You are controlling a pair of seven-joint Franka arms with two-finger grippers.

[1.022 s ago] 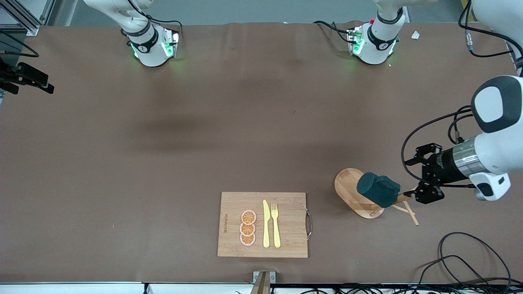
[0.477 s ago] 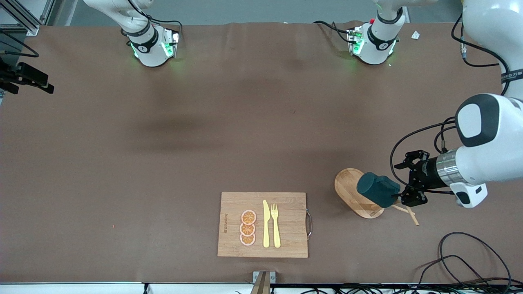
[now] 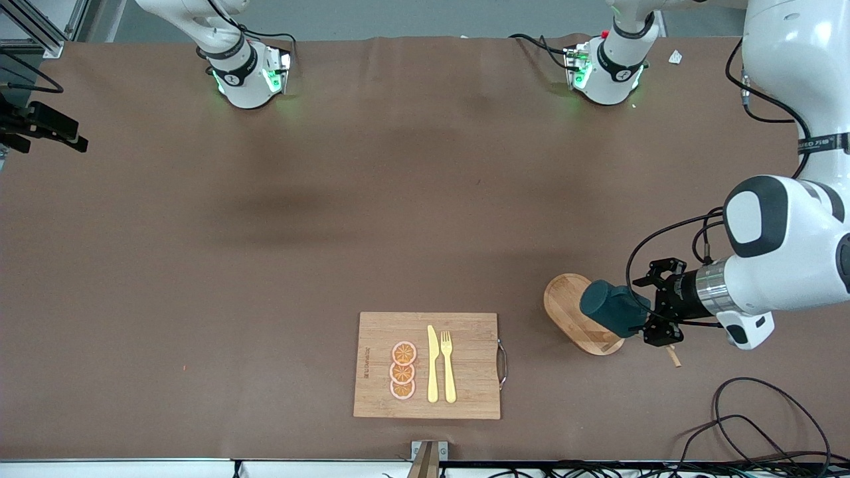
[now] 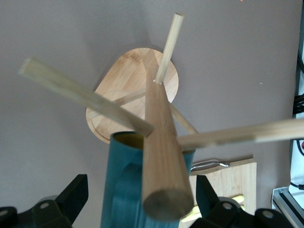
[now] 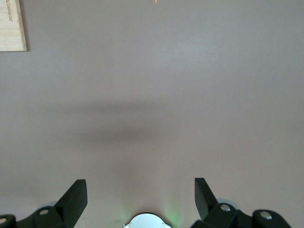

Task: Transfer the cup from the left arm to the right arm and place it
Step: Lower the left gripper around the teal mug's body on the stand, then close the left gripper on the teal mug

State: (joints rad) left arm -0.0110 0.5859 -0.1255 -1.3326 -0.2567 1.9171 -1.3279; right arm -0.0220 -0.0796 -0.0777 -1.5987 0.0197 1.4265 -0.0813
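Even overhead light, soft shadows on table (image 3: 412, 199), near pegs perhaps blurred

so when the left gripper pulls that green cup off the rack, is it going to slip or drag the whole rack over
The cup looks rigid, so it probably won't deform in the open left gripper. It hangs on a peg of the tall wooden rack, so pulling sideways could tip the rack on its small base. Its smooth round wall may slip unless squeezed squarely.

**Occlusions and cut-offs**

Cup (image 4: 124, 190): lower body cut by the left wrist frame edge; the peg rack's post (image 4: 164, 156) covers part of it. Front view: left end effector (image 3: 654, 322) hides most rack pegs. Right end effector (image 5: 141, 202): fingers only partly in frame.
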